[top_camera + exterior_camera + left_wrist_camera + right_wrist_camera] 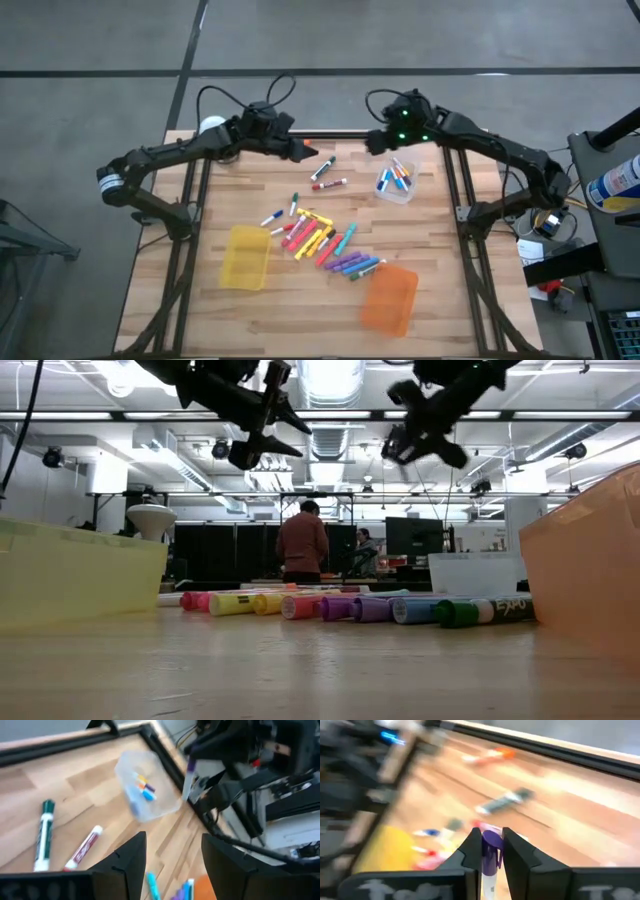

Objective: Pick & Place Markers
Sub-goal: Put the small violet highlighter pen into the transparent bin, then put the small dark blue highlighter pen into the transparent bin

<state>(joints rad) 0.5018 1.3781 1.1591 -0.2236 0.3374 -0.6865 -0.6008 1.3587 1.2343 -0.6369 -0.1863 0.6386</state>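
Note:
Several markers [322,240] lie in a loose pile mid-table; a green one [44,835] and a red one [82,849] lie apart, nearer the far edge. More markers rest in the clear bin [396,184]. My right gripper [491,851] hangs above the table at the far side, just beyond that bin, shut on a purple-capped white marker [189,775]. Over the far edge, left of centre, my left gripper [172,855] stands open with nothing between its fingers, above the green marker. My right gripper pinches the marker between its two fingers at the purple cap end [491,842]. The white barrel [489,882] hangs down from the fingertips. The fingers slant downward, and the marker is lifted clear of the table and the bin.
A yellow bin [245,257] stands near the table's left front and an orange bin [390,298] at the right front. The table has a black frame rail [165,755] along its far and side edges. People [303,540] stand in the room beyond.

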